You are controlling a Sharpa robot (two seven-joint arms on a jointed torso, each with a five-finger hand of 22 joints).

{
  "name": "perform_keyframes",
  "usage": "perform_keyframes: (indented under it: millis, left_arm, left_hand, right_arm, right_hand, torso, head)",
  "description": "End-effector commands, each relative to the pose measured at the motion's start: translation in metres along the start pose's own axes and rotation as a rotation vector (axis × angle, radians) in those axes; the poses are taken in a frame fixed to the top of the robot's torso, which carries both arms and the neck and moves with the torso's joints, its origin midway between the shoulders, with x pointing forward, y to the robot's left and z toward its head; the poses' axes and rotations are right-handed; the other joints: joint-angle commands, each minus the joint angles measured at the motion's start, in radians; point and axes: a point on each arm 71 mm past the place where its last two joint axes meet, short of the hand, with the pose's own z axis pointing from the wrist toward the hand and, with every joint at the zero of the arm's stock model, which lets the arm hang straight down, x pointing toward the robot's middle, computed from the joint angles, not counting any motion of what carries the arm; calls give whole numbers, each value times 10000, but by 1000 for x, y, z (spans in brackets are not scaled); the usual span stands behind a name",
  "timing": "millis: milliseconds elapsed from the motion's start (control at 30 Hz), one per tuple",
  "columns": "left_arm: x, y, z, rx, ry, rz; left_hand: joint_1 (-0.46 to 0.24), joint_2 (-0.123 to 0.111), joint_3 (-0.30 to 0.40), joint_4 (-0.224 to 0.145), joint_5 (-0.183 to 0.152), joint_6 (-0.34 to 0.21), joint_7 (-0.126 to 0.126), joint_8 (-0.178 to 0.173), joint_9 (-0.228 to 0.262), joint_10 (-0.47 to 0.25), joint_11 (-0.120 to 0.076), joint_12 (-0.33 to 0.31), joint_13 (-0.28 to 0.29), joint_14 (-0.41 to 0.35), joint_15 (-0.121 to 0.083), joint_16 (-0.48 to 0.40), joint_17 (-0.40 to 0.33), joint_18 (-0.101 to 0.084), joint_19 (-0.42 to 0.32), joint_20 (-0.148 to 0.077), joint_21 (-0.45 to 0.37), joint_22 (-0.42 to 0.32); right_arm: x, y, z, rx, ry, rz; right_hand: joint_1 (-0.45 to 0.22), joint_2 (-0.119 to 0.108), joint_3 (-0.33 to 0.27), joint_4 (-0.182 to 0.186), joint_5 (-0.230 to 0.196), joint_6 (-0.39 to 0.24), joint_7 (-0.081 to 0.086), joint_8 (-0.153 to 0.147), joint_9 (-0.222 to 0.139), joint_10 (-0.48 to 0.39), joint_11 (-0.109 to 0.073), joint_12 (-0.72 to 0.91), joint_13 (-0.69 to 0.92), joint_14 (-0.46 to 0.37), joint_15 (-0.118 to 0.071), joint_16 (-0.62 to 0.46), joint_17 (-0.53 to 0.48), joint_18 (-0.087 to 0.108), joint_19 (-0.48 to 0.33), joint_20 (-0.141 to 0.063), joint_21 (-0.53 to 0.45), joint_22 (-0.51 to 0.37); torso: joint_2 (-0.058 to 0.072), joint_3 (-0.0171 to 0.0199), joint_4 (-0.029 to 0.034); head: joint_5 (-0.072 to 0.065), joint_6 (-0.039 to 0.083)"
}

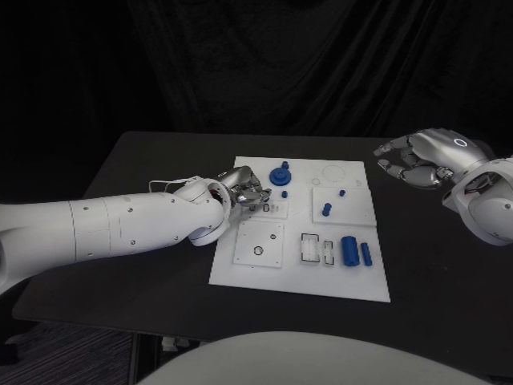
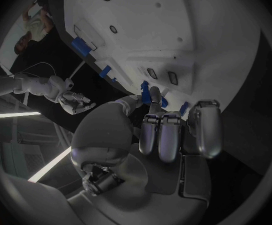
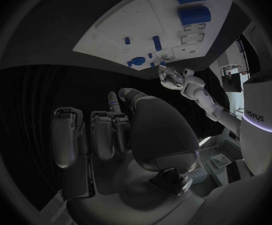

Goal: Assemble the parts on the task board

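On the black table [image 1: 152, 289] we see the white task board [image 1: 309, 277] lying near the middle, its long sides running away from the robot. Over the board's left edge, about halfway along it, sits the left hand [image 1: 243, 191]; its fingers are curled down toward the board. In the left wrist view that hand [image 2: 167, 130] has one finger stretched out toward a small blue part [image 2: 146, 91] at the board's surface, the rest of the fingers folded in side by side. We cannot tell whether the hand has hold of that part or only touches it.

Just beside the left hand, toward the far edge of the board, stands a blue knob-shaped part [image 1: 280, 176]. Further right on the board we see a short blue peg [image 1: 326, 210] and one tiny blue piece [image 1: 341, 192] above it. Near the board's right edge, toward the near end, lie a thick blue cylinder [image 1: 349, 250] and a thinner blue bar [image 1: 366, 255], side by side.

Off the board's far right corner, above the bare table, hangs the right hand [image 1: 424, 159], well apart from the board. Its fingers are curled in loosely and we see nothing in it; the right wrist view shows its fingers [image 3: 101, 135] folded together likewise.
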Motion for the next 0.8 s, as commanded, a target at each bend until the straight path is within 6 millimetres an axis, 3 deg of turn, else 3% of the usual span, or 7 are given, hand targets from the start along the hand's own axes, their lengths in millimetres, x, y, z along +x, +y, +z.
perform_keyframes:
  millis: [33,300,733,800]
  left_arm:
    - [3,-1,0,208,109,50]
    - [8,3,1,126,283,93]
    - [16,5,1,81,495,99]
    - [17,5,1,73,542,106]
  left_hand:
    - [-96,17,-23,56,39,-67,-140,55,2,1038,-48,-5,2626,1056,-90,26,2634,115,116,-61,46,1786]
    - [-106,31,-17,77,38,-64,-142,61,0,1038,-50,-5,2626,1056,-91,26,2634,121,107,-62,18,1777]
    - [-164,39,-40,169,-77,-92,-135,69,-8,1038,-45,-5,2626,1056,-88,26,2634,124,102,-63,-9,1774]
    - [-175,33,-62,207,-218,-120,-133,77,-11,1038,-43,-5,2626,1056,-86,26,2634,124,102,-61,-18,1775]
  right_arm:
    - [0,-2,-1,274,-84,111]
    - [0,-4,-2,374,-71,235]
    - [0,-4,-3,385,-29,266]
    - [0,-4,-3,388,-12,265]
  right_hand:
    - [-50,-66,64,-25,62,84,9,-48,-13,1042,-11,53,2634,898,21,-56,1997,187,526,1,-55,2284]
    - [-49,-63,69,-27,62,87,11,-49,-14,1042,-11,53,2634,900,21,-49,2008,187,526,1,-55,2284]
    - [-49,-63,69,-27,62,87,11,-49,-14,1042,-11,53,2634,900,21,-49,2008,187,526,1,-55,2284]
    - [-49,-63,69,-27,62,87,11,-49,-14,1042,-11,53,2634,900,21,-49,2008,187,526,1,-55,2284]
  torso:
    - [5,-12,-26]
    - [12,1,7]
    - [14,-9,-4]
    - [13,-11,-1]
  head:
    - [10,1]
    - [-23,1]
    - [-27,1]
    - [-28,1]
